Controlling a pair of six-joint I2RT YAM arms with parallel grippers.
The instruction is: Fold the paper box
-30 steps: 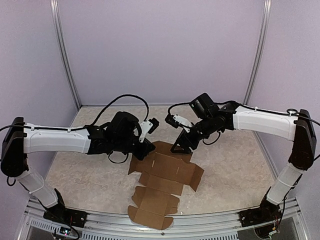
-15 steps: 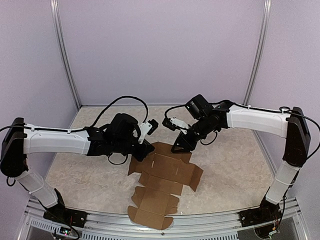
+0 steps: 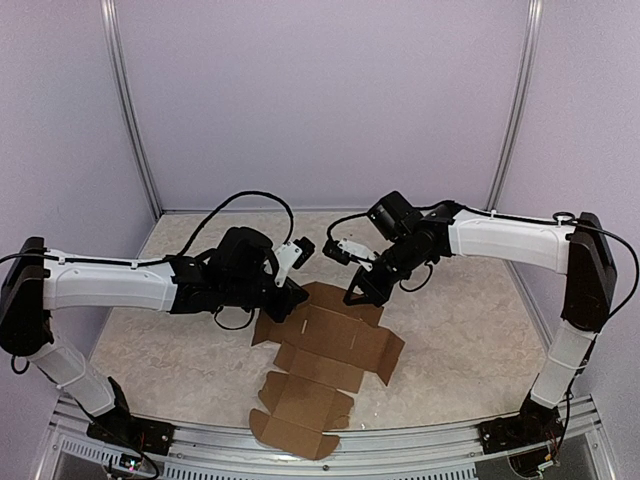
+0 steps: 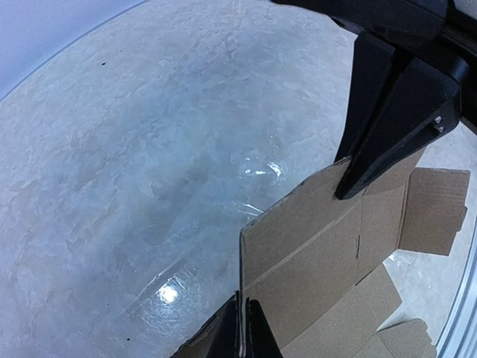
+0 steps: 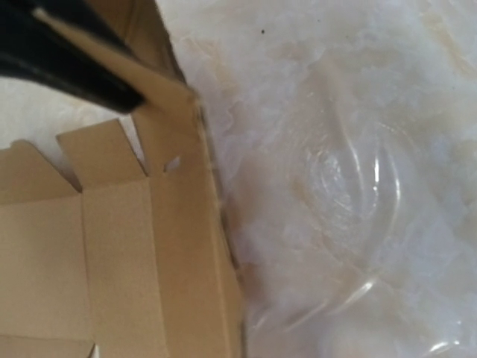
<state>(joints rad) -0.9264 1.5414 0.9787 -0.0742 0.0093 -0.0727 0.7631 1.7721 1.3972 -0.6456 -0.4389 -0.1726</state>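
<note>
The paper box (image 3: 335,345) is a flat brown die-cut sheet on the table, its flaps reaching toward the near edge. My left gripper (image 3: 297,306) is shut on the sheet's far left flap, and in the left wrist view the flap's edge stands between its fingers (image 4: 250,328). My right gripper (image 3: 357,296) is shut on the far edge of the paper box (image 4: 320,253), with its dark fingertips (image 4: 344,192) meeting on the cardboard. The right wrist view shows the paper box (image 5: 112,246) at the left, my own fingers out of frame, and the left gripper (image 5: 74,71) at the upper left.
The table (image 3: 470,330) has a pale marbled, glossy top. Lilac walls with metal posts (image 3: 130,120) close it in at the back and sides. A metal rail (image 3: 420,440) runs along the near edge between the arm bases.
My right gripper has stayed at the sheet's far edge and closed from open to shut. The sheet's near flaps shifted slightly left. The left gripper kept its hold.
</note>
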